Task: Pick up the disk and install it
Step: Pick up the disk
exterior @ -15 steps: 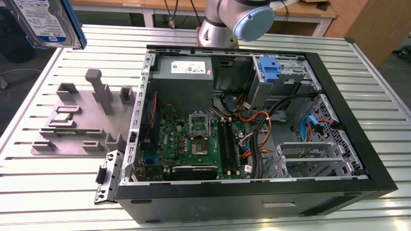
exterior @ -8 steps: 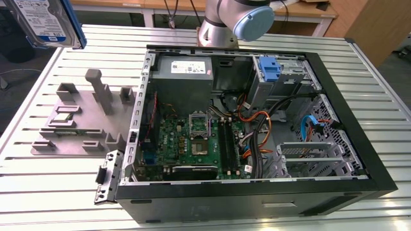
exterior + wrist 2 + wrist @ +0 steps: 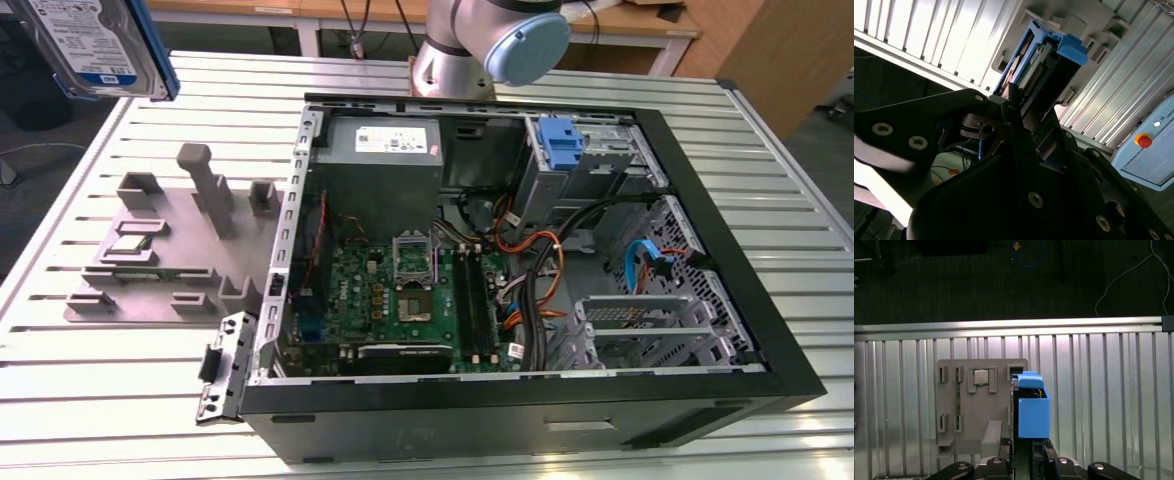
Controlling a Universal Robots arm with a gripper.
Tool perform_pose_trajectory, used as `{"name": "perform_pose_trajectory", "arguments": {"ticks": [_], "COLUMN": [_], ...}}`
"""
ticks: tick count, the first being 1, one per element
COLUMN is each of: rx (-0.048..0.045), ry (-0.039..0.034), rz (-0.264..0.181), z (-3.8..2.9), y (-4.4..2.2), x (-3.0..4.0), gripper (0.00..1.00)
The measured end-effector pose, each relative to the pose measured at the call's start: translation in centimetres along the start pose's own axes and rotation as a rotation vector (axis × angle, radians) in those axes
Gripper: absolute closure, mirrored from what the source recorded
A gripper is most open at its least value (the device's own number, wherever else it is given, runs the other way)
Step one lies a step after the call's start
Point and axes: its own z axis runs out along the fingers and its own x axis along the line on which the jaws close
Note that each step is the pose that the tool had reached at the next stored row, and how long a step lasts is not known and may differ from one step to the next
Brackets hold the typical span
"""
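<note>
The disk [image 3: 91,42], a silver drive with a white-and-blue label in a blue carrier, hangs high at the exterior view's upper left, above the table. In both wrist views my gripper [image 3: 1024,452] is shut on it. The blue carrier [image 3: 1033,410] sticks out past the dark fingers [image 3: 1015,116], with the drive's connector edge [image 3: 1040,70] showing between the carrier's sides. Below the disk lies the grey fixture plate [image 3: 979,405] on the slatted table.
An open computer case [image 3: 747,300] lies on the table with its motherboard [image 3: 400,290], grey power supply [image 3: 384,140], an upright blue bracket [image 3: 561,140] and a metal drive cage [image 3: 641,318]. The grey fixture plate [image 3: 147,270] sits to the case's left in the exterior view.
</note>
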Motion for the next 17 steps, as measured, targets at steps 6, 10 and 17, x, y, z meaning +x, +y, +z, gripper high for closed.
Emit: {"name": "perform_pose_trajectory", "arguments": {"ticks": [6, 10, 17], "rx": [0.0, -0.0003, -0.0002], "ry": [0.0, 0.0002, -0.0003], "rz": [0.0, 0.0, 0.001], "z": [-0.01, -0.03, -0.1], "y": [0.0, -0.12, -0.98], "x": [0.0, 0.0, -0.05], "gripper": [0.65, 0.65, 0.65]}}
